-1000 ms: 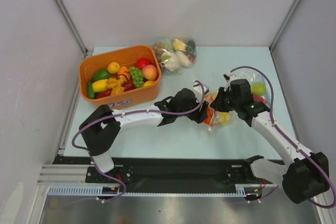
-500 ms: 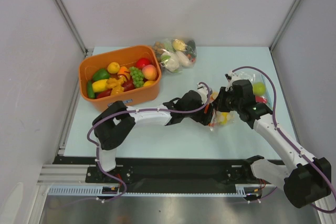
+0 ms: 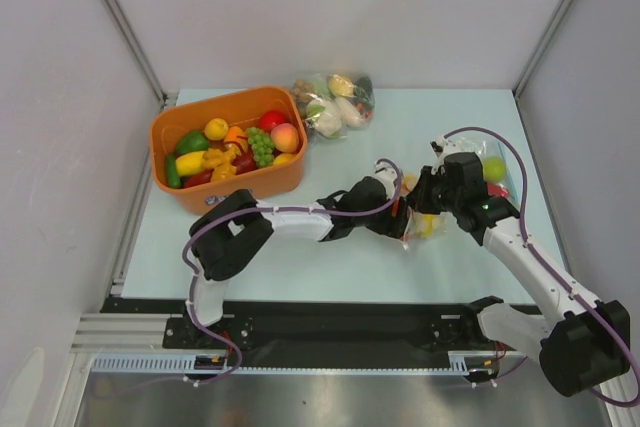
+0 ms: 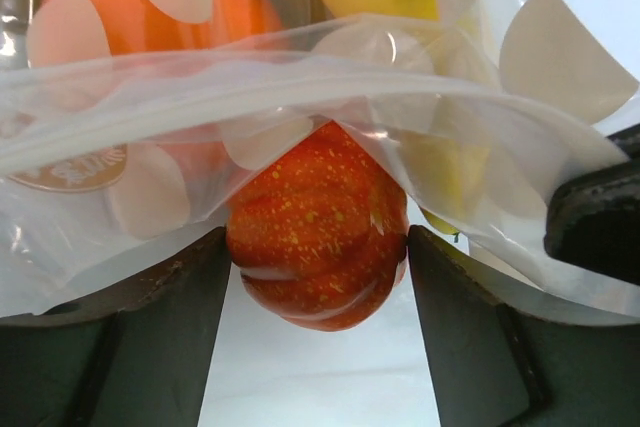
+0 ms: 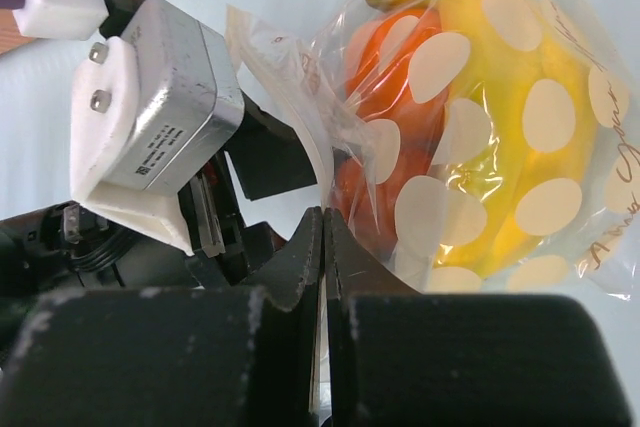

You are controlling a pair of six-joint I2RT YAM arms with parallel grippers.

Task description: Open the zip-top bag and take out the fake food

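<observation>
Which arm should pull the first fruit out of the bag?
Left. The left arm's open jaws straddle the red-orange speckled fruit at the bag's mouth, while the right arm's jaws are shut on the bag's edge, holding it.

Top view: zip-top bag point(image 3: 424, 225) is mostly covered by left arm point(image 3: 300, 217) and right arm point(image 3: 505, 232). Contents of far bag point(image 3: 335, 102) are too small to be identified.
Left wrist view: orange-red fake food point(image 4: 318, 257) is half veiled by film; bag is cropped at top.
Right wrist view: right tool point(image 5: 322, 232) fingers are blurred.
</observation>
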